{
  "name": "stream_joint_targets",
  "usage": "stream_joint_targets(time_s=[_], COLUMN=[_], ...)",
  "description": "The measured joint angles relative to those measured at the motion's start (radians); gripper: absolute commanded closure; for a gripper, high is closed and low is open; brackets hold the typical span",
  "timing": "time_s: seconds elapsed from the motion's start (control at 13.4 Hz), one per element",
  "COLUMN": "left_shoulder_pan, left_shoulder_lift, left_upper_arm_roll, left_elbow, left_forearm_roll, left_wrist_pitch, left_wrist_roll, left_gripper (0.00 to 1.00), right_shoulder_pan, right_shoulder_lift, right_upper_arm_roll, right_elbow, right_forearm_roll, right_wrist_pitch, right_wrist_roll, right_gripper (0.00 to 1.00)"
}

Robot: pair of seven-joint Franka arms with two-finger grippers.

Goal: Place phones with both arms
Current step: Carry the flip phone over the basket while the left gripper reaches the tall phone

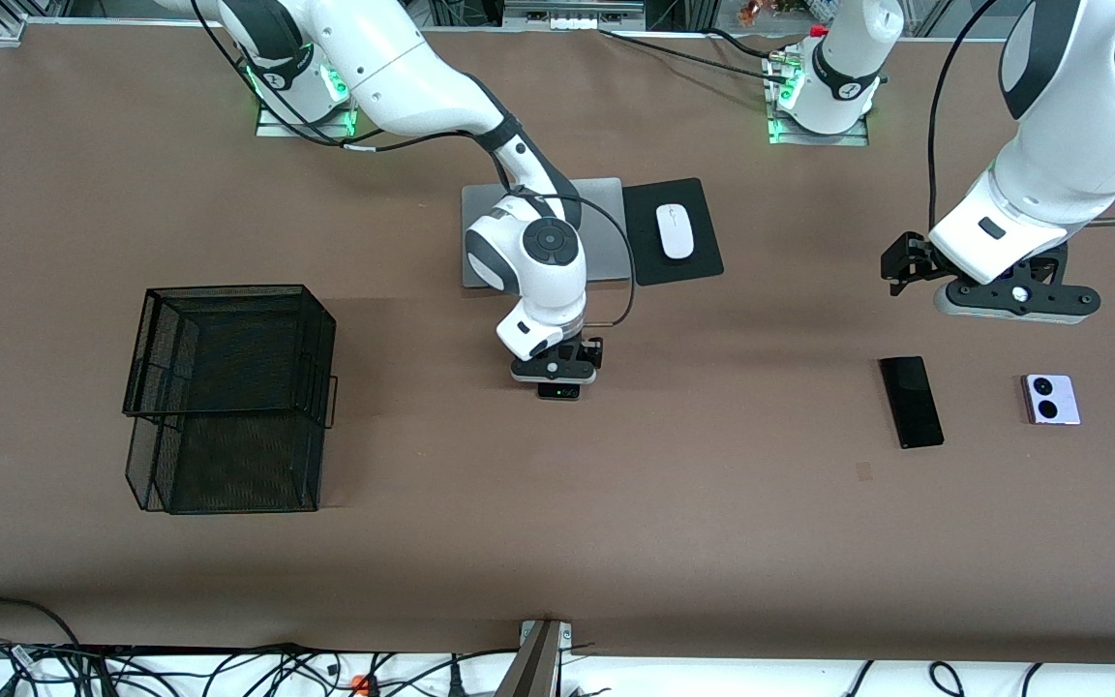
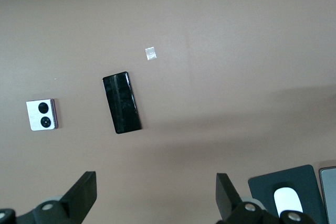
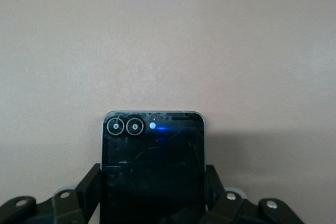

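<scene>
Over mid-tabletop (image 1: 712, 503) your right gripper (image 1: 557, 379) clamps the squarish black phone (image 3: 152, 166). Your left gripper (image 2: 152, 195) hangs spread wide, holding nothing, over the long black phone (image 1: 911, 401) and lilac phone (image 1: 1051, 399). Your wire basket (image 1: 228, 397) holds nothing.

Black slab phone (image 1: 911, 402), lilac-white phone (image 1: 1051, 399), black mesh basket (image 1: 228, 397), brown table (image 1: 712, 532).

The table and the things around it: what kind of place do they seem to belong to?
Probably a robotics lab set up like an office desk. Two white arms are bolted to a brown table; loose cables run along its edge, and a mouse on a black pad sits beside a laptop.
</scene>
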Motion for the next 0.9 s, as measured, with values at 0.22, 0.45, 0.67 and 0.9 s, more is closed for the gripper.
stream_joint_targets(time_s=[0.22,0.45,0.67,0.9], left_shoulder_pan=[0.001,0.001,0.001,0.001], left_shoulder_lift=[0.0,0.0,0.0,0.0], left_upper_arm_roll=[0.0,0.0,0.0,0.0], left_elbow=[0.0,0.0,0.0,0.0], left_forearm_roll=[0.0,0.0,0.0,0.0], left_wrist_pitch=[-0.001,-0.001,-0.001,-0.001], left_wrist_roll=[0.0,0.0,0.0,-0.001], left_gripper=[0.0,0.0,0.0,0.0], right_shoulder_pan=[-0.003,-0.007,-0.043,-0.112], right_shoulder_lift=[-0.098,-0.228,-0.355,-0.536], right_upper_arm_roll=[-0.001,-0.004,-0.013,-0.067], right_elbow=[0.054,0.06,0.022,-0.193], right_forearm_roll=[0.0,0.0,0.001,0.003], right_wrist_pitch=[-0.187,-0.35,-0.512,-0.502], right_wrist_roll=[-0.004,-0.022,-0.107,-0.27], right_gripper=[1.0,1.0,1.0,1.0])
